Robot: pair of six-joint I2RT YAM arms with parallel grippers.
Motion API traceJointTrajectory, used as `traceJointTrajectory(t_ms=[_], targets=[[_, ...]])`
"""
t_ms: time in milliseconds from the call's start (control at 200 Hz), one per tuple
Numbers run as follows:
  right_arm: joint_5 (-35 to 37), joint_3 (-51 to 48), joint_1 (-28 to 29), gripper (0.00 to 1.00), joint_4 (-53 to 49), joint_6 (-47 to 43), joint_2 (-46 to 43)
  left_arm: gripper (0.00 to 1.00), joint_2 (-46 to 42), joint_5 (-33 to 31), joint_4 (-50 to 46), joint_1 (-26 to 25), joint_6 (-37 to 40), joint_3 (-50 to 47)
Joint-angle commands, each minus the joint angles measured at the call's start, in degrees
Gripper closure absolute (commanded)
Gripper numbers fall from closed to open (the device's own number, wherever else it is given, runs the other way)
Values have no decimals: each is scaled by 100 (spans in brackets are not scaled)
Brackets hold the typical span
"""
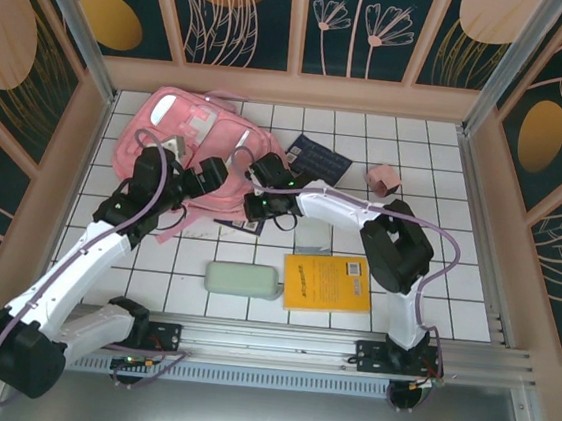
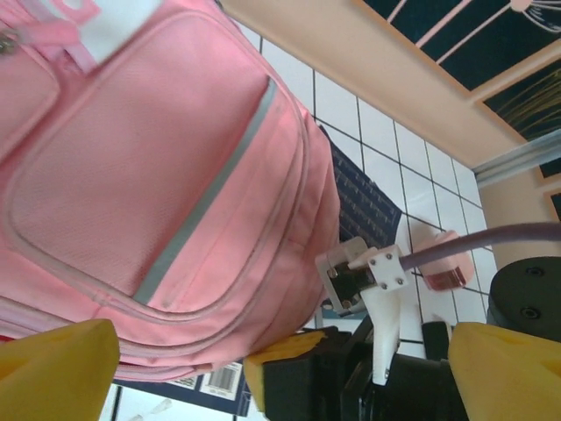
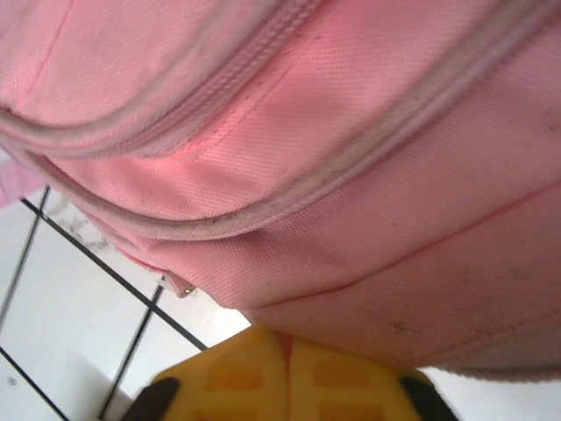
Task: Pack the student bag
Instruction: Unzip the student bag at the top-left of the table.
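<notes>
The white tiled tabletop [image 1: 475,281] carries everything. The pink bag [image 1: 194,131] lies flat in its far-left part, close to the far edge, front pocket and silvery stripe facing up.

The left claw [image 2: 280,351] hangs over the bag's near edge with its yellow fingers [image 2: 53,368] spread wide and nothing between them. The right claw [image 3: 287,373] sits at the bag's near-right edge, its fingers pressed together, with the tips right against the pink fabric. I cannot tell if any cloth is pinched between them.

A yellow book [image 1: 326,282] lies by the near edge, right of centre. A pale green case [image 1: 243,280] lies just to its left. A dark notebook [image 1: 319,159] lies beside the bag's right side, partly tucked under it. A small pink box [image 1: 382,179] sits to the right of the notebook, apart from it.
</notes>
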Motion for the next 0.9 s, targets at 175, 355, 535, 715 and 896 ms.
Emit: traceJointTrajectory(t_ms=[175,355,535,715,896], targets=[[-629,-158,-128,100,387,342,-401,1,179,280,182,217,-1458,-563],[-1116,-456,-232,100,972,745,-848,1,640,903,879,465,-1915,-848],[-1232,-611,-243,100,1077,664,-947,3,1315,596,836,467,345,159],[-1324,-864,-244,100,1261,623,-997,16,2228,653,731,465,1692,1265],[-1347,-902,-246,100,1310,538,-990,30,3505,1271,312,465,2236,2250]])
